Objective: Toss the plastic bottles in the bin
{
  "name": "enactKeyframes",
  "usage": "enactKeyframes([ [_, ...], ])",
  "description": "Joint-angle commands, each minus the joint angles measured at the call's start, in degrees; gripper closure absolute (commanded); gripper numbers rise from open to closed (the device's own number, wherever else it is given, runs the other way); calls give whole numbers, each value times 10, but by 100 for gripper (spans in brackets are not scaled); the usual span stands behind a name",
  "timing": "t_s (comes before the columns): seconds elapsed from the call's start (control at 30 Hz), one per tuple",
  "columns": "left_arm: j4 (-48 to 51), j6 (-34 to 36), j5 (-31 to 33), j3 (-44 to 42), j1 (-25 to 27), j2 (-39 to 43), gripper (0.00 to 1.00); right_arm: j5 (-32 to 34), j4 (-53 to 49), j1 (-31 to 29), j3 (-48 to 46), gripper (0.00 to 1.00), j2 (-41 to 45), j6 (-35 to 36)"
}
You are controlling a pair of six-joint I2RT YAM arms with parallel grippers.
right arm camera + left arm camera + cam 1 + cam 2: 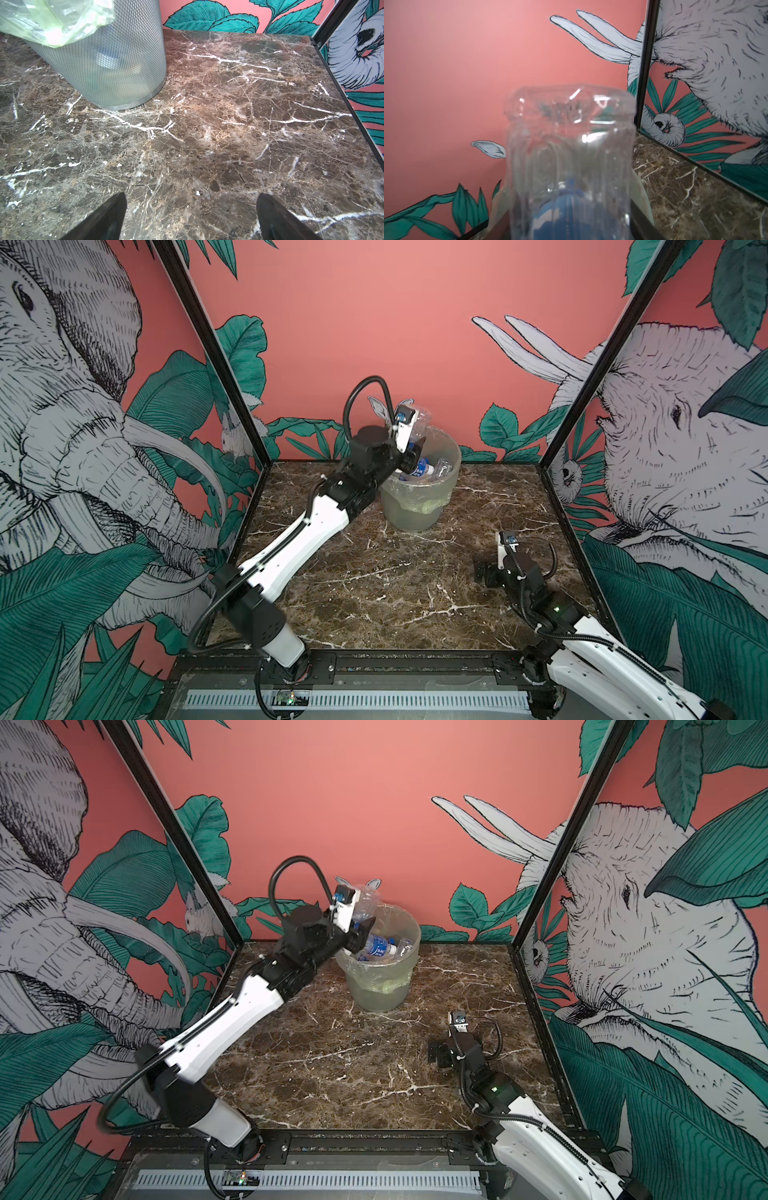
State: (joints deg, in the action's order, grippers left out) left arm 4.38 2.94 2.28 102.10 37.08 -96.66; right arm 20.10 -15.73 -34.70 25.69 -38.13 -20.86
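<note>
The bin (pixel 415 506) (pixel 380 990) stands at the back of the marble table, lined with a yellowish bag. Inside it lie several plastic bottles, one with a blue label (pixel 423 468) (pixel 378 946). My left gripper (pixel 414 454) (pixel 361 934) is over the bin's left rim. A clear plastic bottle (pixel 420 420) (pixel 571 135) stands between its jaws, base pointing up and away. A dark finger (pixel 640 225) lies on each side of the bottle. The jaws are wide apart, and whether they press it I cannot tell. My right gripper (pixel 484 570) (pixel 191 207) is open and empty, low over the table's right side.
The brown marble table (pixel 374 580) has a black frame, with patterned walls on three sides. In the right wrist view the bin's wire-mesh wall (pixel 116 68) stands ahead of the right gripper, apart from it. The left arm stretches diagonally across the table's left half.
</note>
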Motion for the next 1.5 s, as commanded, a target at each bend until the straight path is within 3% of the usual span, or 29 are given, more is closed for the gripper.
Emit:
enactKeyframes([
  [0.0, 24, -53, -67, 53, -27, -24, 0, 8, -4, 4, 5, 1, 1, -6],
  [0.13, -26, -43, -36, -26, -27, 51, 0, 10, -3, 4, 5, 1, -4, -4],
  [0.53, -19, -23, 26, -209, -34, 221, 0, 11, 6, 4, 5, 1, -16, -1],
  [0.87, -19, -96, 48, -389, -89, 319, 0, 17, 16, 4, 6, 0, -27, 2],
  [1.2, -8, -189, 135, -564, -141, 428, 0, 35, -32, 7, 105, 1, -163, -7],
  [1.47, -17, -166, 220, -649, -174, 484, 1, 70, -39, 39, 173, 0, -204, -7],
])
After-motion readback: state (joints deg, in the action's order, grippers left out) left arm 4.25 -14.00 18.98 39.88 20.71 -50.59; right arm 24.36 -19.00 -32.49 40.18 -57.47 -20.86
